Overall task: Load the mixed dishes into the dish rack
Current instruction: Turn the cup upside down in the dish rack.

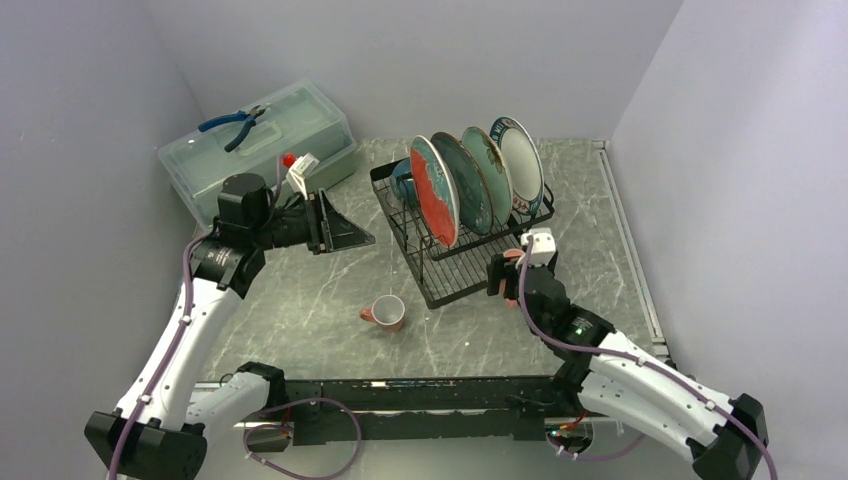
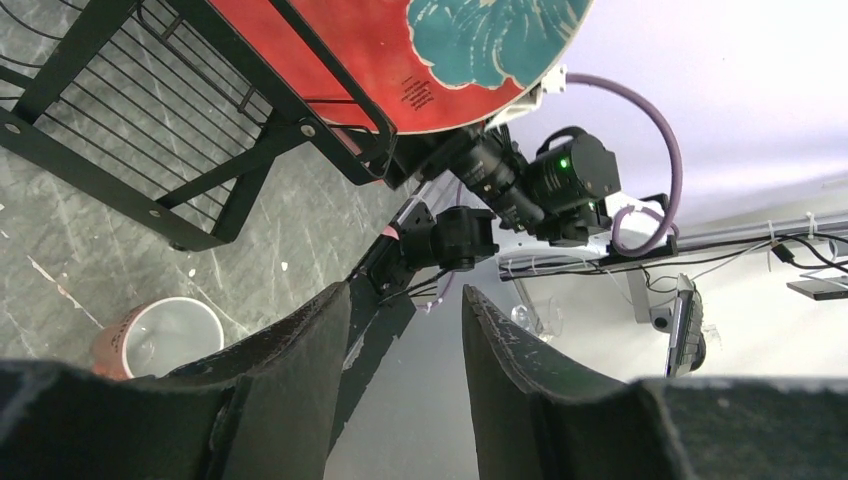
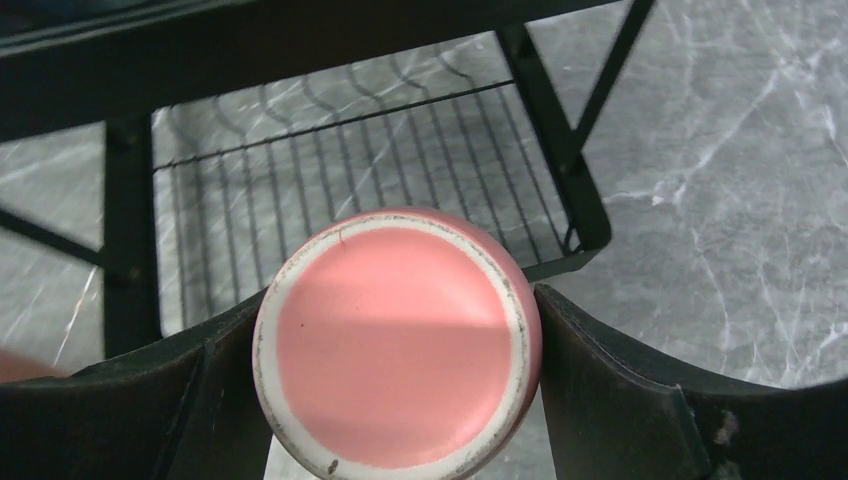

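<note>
Black wire dish rack (image 1: 460, 235) at the middle of the grey marbled table (image 1: 300, 300), used here as landmark. Upright in the rack's dividers, from its left end to its right: red floral plate (image 1: 435, 190), glossy teal plate (image 1: 462, 183), pale green floral plate (image 1: 488, 163), and white plate (image 1: 520, 155) with teal lettered rim, all leaning slightly. At the rack's near right corner, right gripper (image 3: 400, 320) with jaws spread wide and clamped on a pink mug (image 3: 395, 370), one finger against each side of its wall, base turned toward the wrist camera, the rack's wire floor visible beyond. Contact between this mug and the rack not determinable. On the table just off the rack's near left corner, second pink mug (image 1: 386, 312), mouth up, apart from both grippers. To the left of the rack and off the table, left gripper (image 2: 405, 340) pointed toward the rack, jaws about half apart with nothing between them. Well to the rack's left and farther back, translucent pale green lidded box (image 1: 260, 145) with blue-handled pliers (image 1: 235, 125) on its lid.
</note>
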Controlling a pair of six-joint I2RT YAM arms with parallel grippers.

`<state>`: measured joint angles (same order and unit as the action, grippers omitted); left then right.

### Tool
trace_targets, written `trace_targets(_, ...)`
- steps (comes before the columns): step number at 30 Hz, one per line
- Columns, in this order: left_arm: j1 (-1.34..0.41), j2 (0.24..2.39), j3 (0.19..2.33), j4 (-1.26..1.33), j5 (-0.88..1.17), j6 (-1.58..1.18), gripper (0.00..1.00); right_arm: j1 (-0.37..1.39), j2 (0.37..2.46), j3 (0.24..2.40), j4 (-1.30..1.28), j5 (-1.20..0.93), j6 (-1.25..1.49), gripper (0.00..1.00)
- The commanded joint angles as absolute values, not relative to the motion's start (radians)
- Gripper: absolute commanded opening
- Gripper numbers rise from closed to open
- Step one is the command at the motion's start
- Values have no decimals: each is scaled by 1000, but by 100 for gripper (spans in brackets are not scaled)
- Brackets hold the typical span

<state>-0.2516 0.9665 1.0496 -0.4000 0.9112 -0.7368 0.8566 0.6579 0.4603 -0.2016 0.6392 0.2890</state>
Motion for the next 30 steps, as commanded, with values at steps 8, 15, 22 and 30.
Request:
trace_targets(8,-244,993,1069,-389,941,-695,49,638,837,455,232,480,364,0)
trace_targets(15,-242,1000,1069,-390,950,-695,48,596,930,444,316,556,511,0)
trace_targets(22,-242,1005,1053,-365,973,-720,47,581,996,446,363,657,657,0)
trace_targets(30,-242,1005,1035,-350,996,-740,45,580,1004,357,497,739,790,0)
